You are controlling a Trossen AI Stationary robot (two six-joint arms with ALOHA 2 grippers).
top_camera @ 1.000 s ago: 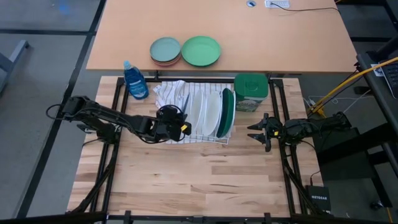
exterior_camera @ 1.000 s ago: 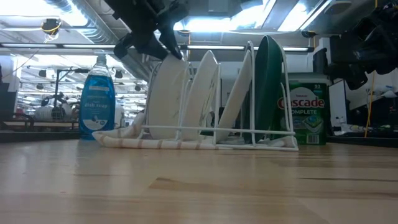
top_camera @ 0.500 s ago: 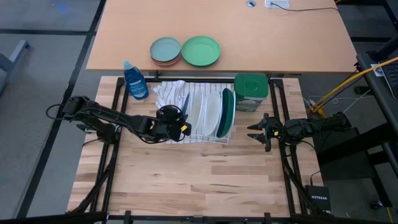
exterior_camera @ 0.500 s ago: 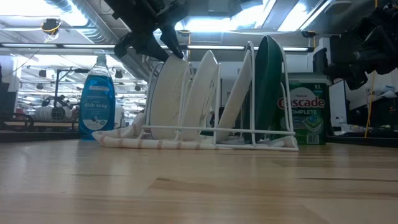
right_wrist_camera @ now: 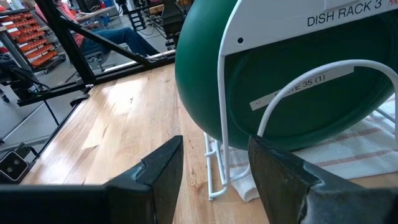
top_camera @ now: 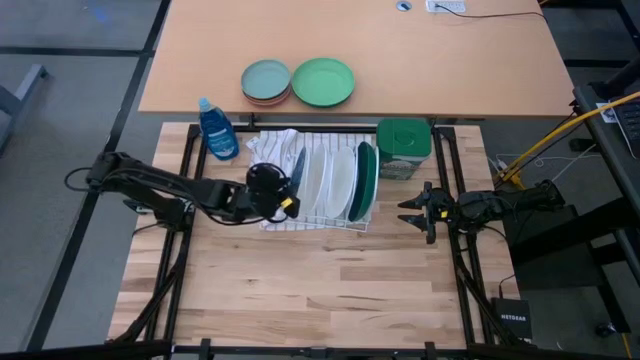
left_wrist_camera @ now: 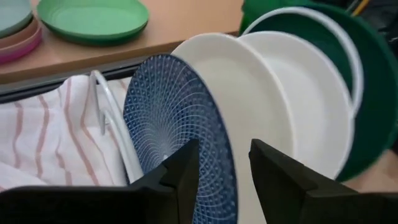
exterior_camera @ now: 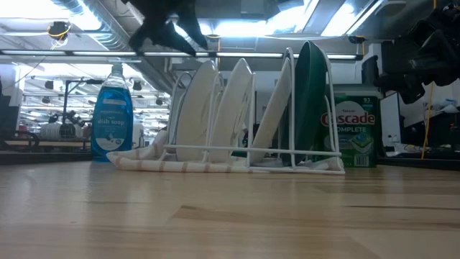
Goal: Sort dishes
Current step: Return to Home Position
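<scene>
Four plates stand on edge in a white wire rack. From the left they are a dark blue patterned one, two white ones and a dark green one. My left gripper is open just above the blue plate's top rim. In the left wrist view its fingers show on either side of that rim. In the low view the gripper is clear of the plate. My right gripper is open and waits right of the rack, facing the green plate.
The rack stands on a striped towel. A blue soap bottle is at its left and a green detergent box at its right. A pale green plate and a grey-teal plate lie on the far tabletop.
My left gripper has risen from the blue plate's top rim and shifted slightly toward the table's left and far edges. The plate stays standing in the rack.
</scene>
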